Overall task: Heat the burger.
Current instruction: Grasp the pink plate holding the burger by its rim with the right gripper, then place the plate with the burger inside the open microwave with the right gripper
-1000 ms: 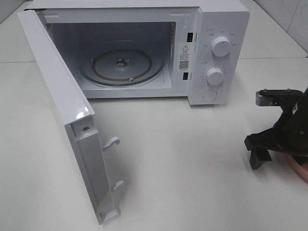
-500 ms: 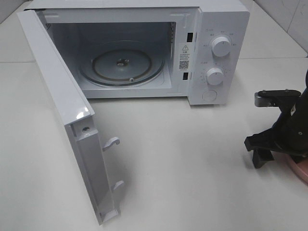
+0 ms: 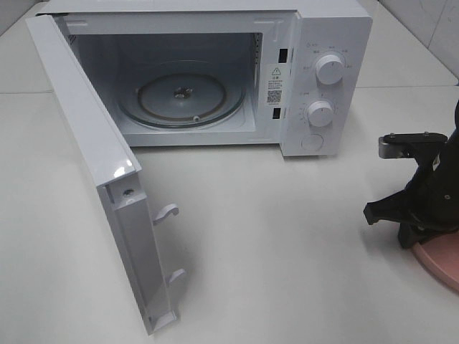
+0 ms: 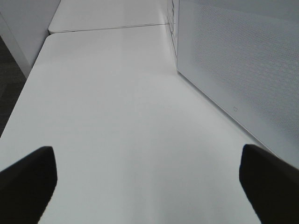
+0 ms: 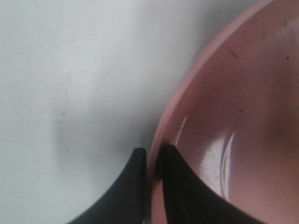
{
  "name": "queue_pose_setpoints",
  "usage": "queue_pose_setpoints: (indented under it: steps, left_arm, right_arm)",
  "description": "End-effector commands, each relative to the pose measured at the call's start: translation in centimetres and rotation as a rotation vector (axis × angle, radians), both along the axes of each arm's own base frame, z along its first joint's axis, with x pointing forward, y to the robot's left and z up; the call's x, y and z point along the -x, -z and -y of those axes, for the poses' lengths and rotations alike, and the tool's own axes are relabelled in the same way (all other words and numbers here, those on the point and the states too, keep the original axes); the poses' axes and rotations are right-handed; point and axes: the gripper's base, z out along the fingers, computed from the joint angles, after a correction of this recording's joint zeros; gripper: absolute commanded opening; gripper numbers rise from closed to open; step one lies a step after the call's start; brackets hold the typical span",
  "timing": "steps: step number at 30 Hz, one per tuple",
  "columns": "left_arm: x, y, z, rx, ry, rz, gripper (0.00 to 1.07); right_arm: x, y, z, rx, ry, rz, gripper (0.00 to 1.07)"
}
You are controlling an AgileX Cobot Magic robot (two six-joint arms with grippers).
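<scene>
Pink in shot, but no burger in any view; probably further back on the round pink plate [image 5: 233, 116], past the frame edge. Snapped shut this last second with the black right gripper [image 5: 152, 156]: wide before, now pinching that plate's rim, one finger inside, one outside. Looks ready for the carry to the white microwave oven [image 3: 337, 36], door [image 3: 86, 143] open, glass turntable [image 3: 183, 100] waiting. Opposite, left gripper [image 4: 147, 172] spread wide, holding nothing.

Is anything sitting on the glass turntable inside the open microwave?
No: the exterior high view shows the glass turntable lying bare inside the microwave, whose door stands wide open.
</scene>
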Motion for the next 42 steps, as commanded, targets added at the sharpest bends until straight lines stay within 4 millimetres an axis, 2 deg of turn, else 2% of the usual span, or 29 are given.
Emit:
queue_pose_setpoints:
  steps: [1,9,18,28,42]
  left_arm:
    - [0.1,0.1,0.0,0.004,-0.001,0.006,1.0]
    - [0.1,0.1,0.0,0.004,-0.001,0.006,1.0]
    - [0.1,0.1,0.0,0.004,-0.001,0.006,1.0]
    - [0.1,0.1,0.0,0.004,-0.001,0.006,1.0]
    - [0.1,0.1,0.0,0.005,-0.002,0.006,1.0]
  right_arm:
    - [0.6,0.8,0.1,-0.002,0.006,-0.052,0.0]
    - [0.5,0.8,0.2,0.015,-0.012,-0.05,0.0]
    - [0.6,0.8,0.7,0.07,0.05,-0.049,0.0]
    - [1.0,0.7,-2.2,0.148,-0.032,-0.032,0.0]
    - [2.0,-1.1,-4.0,0.297,-0.138,0.002,0.0]
